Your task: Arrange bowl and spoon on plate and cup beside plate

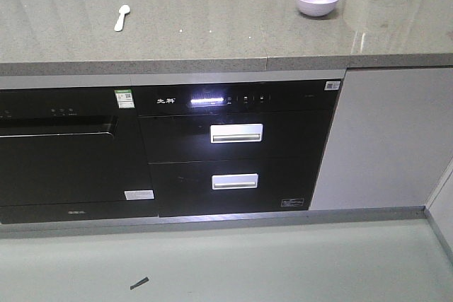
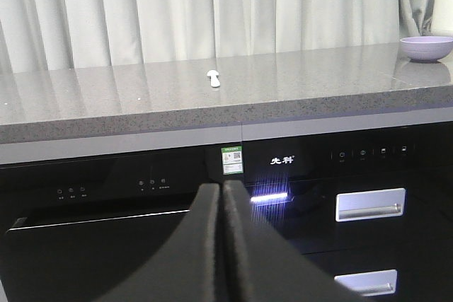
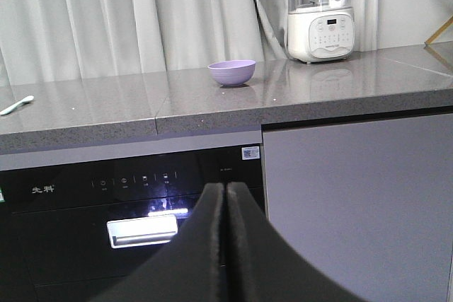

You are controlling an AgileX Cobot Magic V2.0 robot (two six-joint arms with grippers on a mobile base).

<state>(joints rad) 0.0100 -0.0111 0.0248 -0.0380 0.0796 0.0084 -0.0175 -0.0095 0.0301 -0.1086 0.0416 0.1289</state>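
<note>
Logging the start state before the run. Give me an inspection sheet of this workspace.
Surface: grey speckled countertop, with a seam.
Job's things: bowl upright at the right; spoon lying at the left, far apart from it; plate and cup not seen in any view.
Clutter: white blender at the back right; dark scrap on the floor.
Grippers: left gripper and right gripper shut, empty, below countertop level.
Cables: nothing seen.
Surroundings: black built-in appliances under the countertop, grey cabinet door, pale curtain behind.
</note>
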